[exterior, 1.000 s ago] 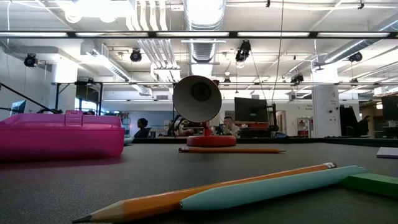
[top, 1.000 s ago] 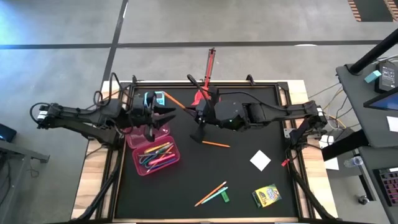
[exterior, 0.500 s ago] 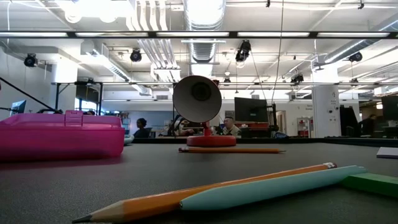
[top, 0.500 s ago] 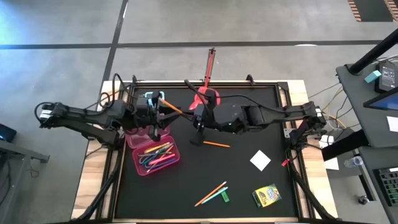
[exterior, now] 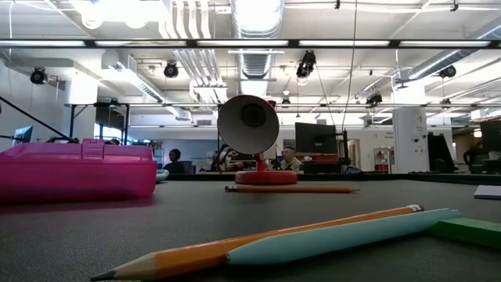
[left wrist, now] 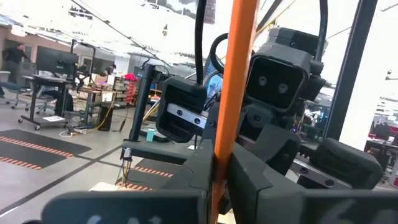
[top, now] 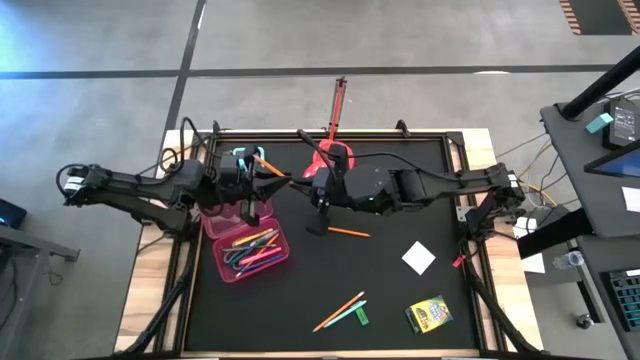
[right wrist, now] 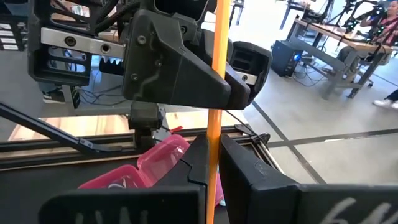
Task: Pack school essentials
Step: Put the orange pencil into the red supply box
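An orange pencil (top: 275,167) is held in the air between my two grippers, above the far left of the black mat. My left gripper (top: 268,182) and my right gripper (top: 306,180) face each other, both shut on it. An open pink box (top: 250,250) with several pens stands below the left gripper. On the mat lie a second orange pencil (top: 347,232), a white square (top: 419,257), a crayon box (top: 428,314), and an orange pencil (top: 338,311) beside a blue pen (top: 350,314) and a green piece (top: 361,318). My left gripper pinches the orange pencil's shaft (left wrist: 219,169) between its two fingers, which lie across it. It comes level from the table's left. The pencil is clear of the table and runs on past the fingers. My right gripper pinches the same pencil's shaft (right wrist: 212,155) between its two fingers, which lie across it. It comes level from the table's right, facing the left gripper (right wrist: 174,62). The pencil is lifted clear above the pink box (right wrist: 163,160).
A red desk lamp with a long arm (top: 340,100) lies at the far edge behind the right gripper. A light-blue calculator (top: 245,157) lies under the left arm. The mat's near left is bare. The low view shows no gripper.
My left gripper has gone a little toward the table's far edge and toward the right gripper, up to the pencil. The right arm has shifted slightly toward the near edge. The pencil stays in the air between them.
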`<state>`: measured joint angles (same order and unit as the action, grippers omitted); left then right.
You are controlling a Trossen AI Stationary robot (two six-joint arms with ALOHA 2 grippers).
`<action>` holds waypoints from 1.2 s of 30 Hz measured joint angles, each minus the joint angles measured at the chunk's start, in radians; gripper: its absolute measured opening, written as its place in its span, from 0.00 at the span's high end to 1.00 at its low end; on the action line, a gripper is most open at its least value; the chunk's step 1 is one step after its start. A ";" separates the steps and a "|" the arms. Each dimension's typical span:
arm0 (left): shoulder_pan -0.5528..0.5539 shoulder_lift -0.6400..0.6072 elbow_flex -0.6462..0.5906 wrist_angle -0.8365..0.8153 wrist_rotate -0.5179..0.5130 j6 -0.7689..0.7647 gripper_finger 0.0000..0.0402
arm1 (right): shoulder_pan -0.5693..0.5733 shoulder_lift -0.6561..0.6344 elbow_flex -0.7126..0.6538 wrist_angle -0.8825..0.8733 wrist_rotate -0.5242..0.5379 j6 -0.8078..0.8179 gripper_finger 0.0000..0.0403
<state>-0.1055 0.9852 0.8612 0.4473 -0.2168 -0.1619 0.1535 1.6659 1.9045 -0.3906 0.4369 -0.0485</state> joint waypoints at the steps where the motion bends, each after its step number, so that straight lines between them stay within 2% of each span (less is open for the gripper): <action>1: 0.000 0.000 0.000 -0.001 0.000 0.000 0.97 | 0.000 0.000 0.000 -0.001 0.000 -0.001 0.97; 7: 0.000 0.004 0.000 -0.013 0.006 -0.006 0.97 | 0.000 -0.001 0.000 -0.041 -0.026 0.033 0.94; 12: -0.001 0.010 -0.001 -0.014 0.010 -0.015 0.97 | -0.001 -0.001 0.004 -0.142 -0.029 0.096 0.79; 16: 0.000 0.010 -0.001 -0.078 0.010 -0.015 0.97 | -0.001 -0.002 0.060 -0.320 -0.029 0.171 0.66; 21: 0.000 -0.001 0.000 -0.341 0.009 -0.068 0.97 | -0.001 -0.004 0.128 -0.626 -0.026 0.326 0.56; 27: 0.000 -0.001 0.000 -0.751 0.029 -0.243 0.97 | -0.001 -0.005 0.094 -0.866 -0.026 0.505 0.55; 33: -0.001 0.001 -0.001 -1.118 0.138 -0.352 0.97 | -0.001 -0.005 -0.062 -0.876 -0.105 0.583 0.58; 36: -0.001 0.016 -0.003 -1.260 0.181 -0.380 0.97 | 0.000 -0.004 -0.166 -0.834 -0.110 0.614 0.59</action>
<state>-0.1062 1.0012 0.8577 -0.8130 -0.0359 -0.5423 0.1532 1.6622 1.7390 -1.2248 0.3268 0.5651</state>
